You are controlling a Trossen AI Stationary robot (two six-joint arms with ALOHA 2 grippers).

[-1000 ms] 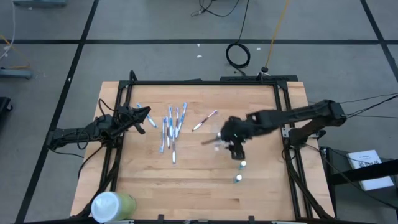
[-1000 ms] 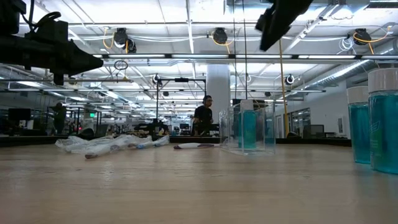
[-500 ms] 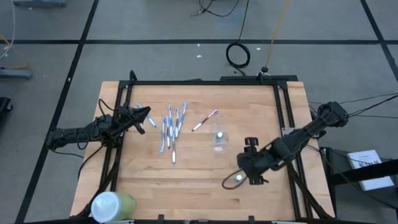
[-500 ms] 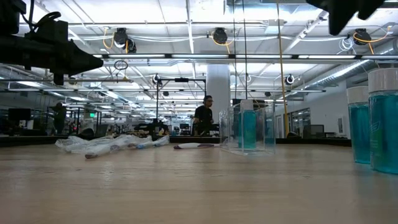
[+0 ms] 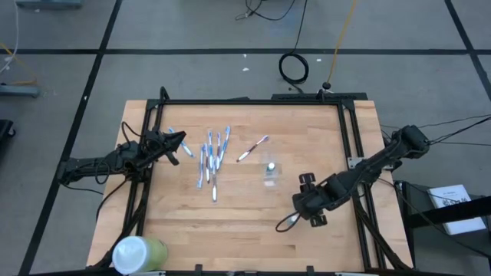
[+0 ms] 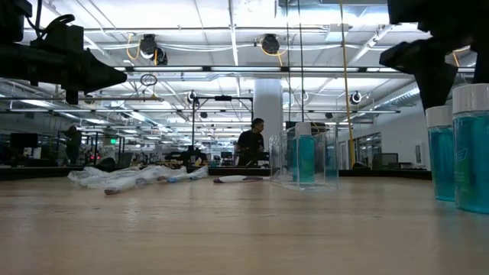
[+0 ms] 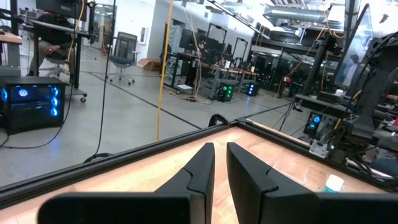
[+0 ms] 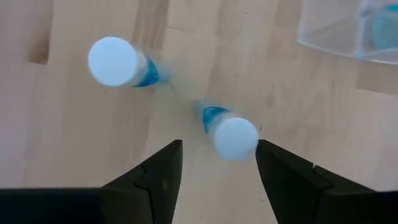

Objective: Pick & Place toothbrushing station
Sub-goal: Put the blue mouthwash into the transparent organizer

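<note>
Right gripper now sits lower over two white-capped tubes near the clear cup; fingers spread, gripping nothing. Left gripper waits at table's left edge, fingers nearly together.

Both arms are matte black, built of slim jointed links with black cables looped along them. The left tool has two flat, angular black fingers that taper to blunt tips. The right tool has matching wedge-shaped black fingers.
</note>
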